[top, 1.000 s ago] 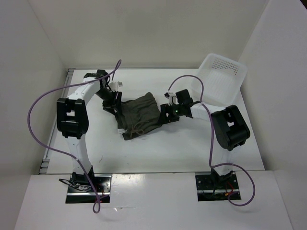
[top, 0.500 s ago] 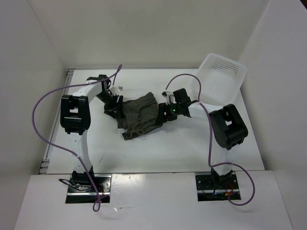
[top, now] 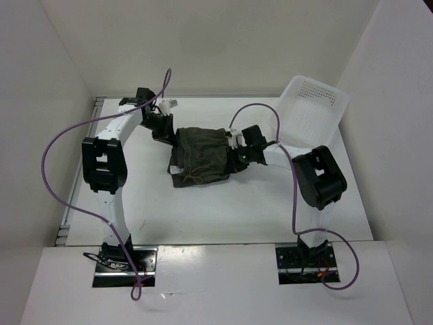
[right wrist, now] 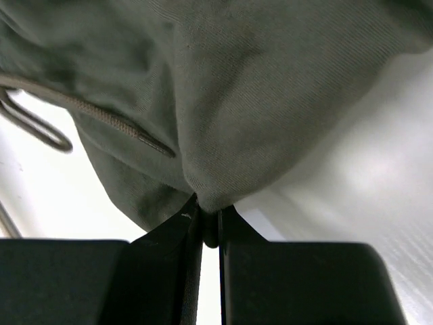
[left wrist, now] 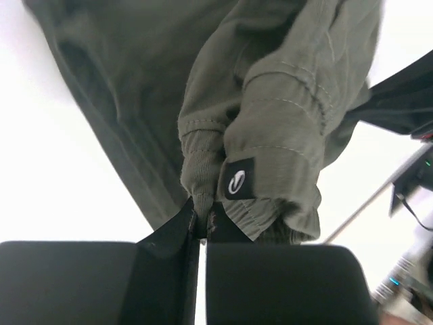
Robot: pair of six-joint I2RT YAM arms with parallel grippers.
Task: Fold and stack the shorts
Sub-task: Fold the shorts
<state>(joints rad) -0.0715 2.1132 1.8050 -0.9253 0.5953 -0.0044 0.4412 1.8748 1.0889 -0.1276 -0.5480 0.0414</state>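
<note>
Shorts [top: 203, 157], soft olive cloth with stitched hems, bunched; left pincer [left wrist: 201, 221] and right pincer [right wrist: 210, 222] each pinch it.

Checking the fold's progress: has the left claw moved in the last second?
Yes. The left claw, shut on the shorts, has moved up the top view, toward the far edge of the table.

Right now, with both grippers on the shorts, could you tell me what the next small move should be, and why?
Probably open both grippers and let go of the cloth: the left gripper and right gripper are each shut on the shorts, spread between them.
</note>
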